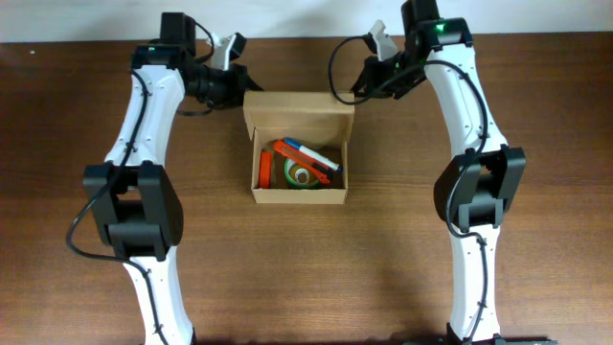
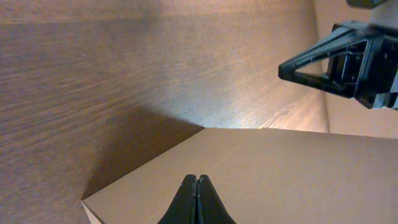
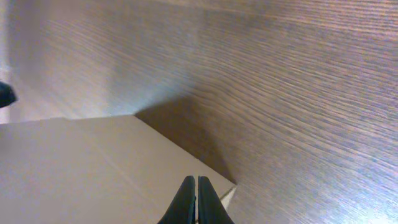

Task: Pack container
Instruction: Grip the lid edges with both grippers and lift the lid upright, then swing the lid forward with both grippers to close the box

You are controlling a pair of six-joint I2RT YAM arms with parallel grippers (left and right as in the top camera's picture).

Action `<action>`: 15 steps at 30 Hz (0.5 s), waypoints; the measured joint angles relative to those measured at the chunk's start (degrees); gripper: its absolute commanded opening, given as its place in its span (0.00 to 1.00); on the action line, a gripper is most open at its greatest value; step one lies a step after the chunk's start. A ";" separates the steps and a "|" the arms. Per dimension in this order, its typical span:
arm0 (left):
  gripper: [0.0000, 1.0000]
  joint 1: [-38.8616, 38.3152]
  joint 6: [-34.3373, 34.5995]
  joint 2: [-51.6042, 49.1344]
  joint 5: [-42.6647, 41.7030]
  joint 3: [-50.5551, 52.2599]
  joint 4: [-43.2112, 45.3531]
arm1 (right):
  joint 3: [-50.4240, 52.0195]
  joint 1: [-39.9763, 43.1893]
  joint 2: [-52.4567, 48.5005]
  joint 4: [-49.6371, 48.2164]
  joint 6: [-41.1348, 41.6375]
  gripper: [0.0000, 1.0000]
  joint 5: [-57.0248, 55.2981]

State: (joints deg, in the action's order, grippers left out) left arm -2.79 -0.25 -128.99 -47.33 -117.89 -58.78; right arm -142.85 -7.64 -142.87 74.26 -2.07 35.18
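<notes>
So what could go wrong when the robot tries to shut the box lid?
1. The left gripper and right gripper have their jaws shut at the back corners of the cardboard box's flap lid. If one pushes harder, the lid might fold crooked or the box might slide.
2. The orange box cutter and blue pen lie slanted over the tape roll. If they stick up, the lid might catch on them.
</notes>
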 measured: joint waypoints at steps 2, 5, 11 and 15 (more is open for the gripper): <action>0.02 -0.66 -0.31 0.11 0.90 0.00 -0.66 | 0.00 -1.05 0.26 0.81 -0.59 0.04 -2.91; 0.02 -1.38 -0.70 0.76 2.69 0.00 -1.90 | 0.00 -3.10 1.57 1.77 -1.40 0.04 -6.95; 0.02 -2.60 -1.38 2.75 7.17 0.00 -6.27 | -0.11 -6.58 6.64 4.81 -2.69 0.04 -12.94; 0.02 -3.85 -1.70 4.48 11.26 0.00 -9.44 | -0.31 -7.08 9.25 7.30 -2.93 0.04 -16.20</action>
State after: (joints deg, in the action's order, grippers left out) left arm -6.63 -1.96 -124.51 -36.07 -117.89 -68.23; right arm -143.15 -14.72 -133.62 81.56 -4.99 18.98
